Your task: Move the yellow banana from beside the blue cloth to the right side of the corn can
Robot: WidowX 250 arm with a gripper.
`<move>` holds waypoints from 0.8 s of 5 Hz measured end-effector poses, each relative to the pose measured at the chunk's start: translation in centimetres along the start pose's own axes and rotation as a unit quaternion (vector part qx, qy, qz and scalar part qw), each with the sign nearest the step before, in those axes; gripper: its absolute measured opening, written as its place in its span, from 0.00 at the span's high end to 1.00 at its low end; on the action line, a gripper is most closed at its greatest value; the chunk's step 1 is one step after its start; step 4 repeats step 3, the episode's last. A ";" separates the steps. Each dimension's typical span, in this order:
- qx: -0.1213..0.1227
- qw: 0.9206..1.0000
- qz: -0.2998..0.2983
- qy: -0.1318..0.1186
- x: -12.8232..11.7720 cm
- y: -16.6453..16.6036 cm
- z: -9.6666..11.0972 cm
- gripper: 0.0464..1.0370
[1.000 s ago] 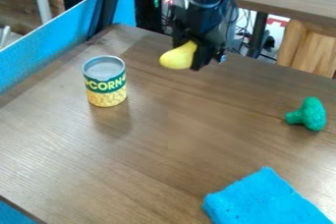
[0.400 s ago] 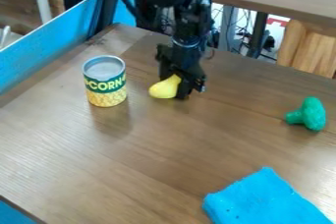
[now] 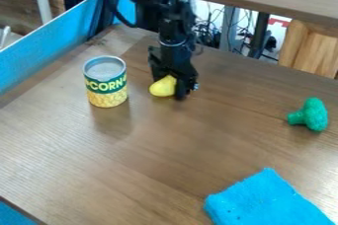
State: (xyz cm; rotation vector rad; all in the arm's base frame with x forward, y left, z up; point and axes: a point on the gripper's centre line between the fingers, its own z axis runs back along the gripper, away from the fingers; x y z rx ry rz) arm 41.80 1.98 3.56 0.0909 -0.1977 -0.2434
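Left of the upper centre, the jaws clamp the yellow object's (image 3: 161,88) narrower end, leaving its rounded end jutting toward the can (image 3: 105,91).

So the black gripper (image 3: 173,87) has a yellow thing (image 3: 162,87), maybe a toy pear, down by the tabletop (image 3: 172,155). Corn can (image 3: 105,82)'s just beside it, standing upright.

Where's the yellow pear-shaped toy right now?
In the camera view, the yellow pear-shaped toy is held in the black tool near the picture's middle, a little right of the metal can with a green-and-yellow label.
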 end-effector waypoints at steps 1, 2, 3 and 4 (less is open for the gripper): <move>0.007 1.000 0.003 0.007 -0.9 0.8 1.3 0.03; 0.043 0.999 0.017 -0.011 -1.0 2.2 6.5 0.03; 0.039 0.997 0.071 0.002 -3.6 4.3 11.6 0.03; 0.039 0.997 0.071 0.002 -3.6 4.3 11.6 0.03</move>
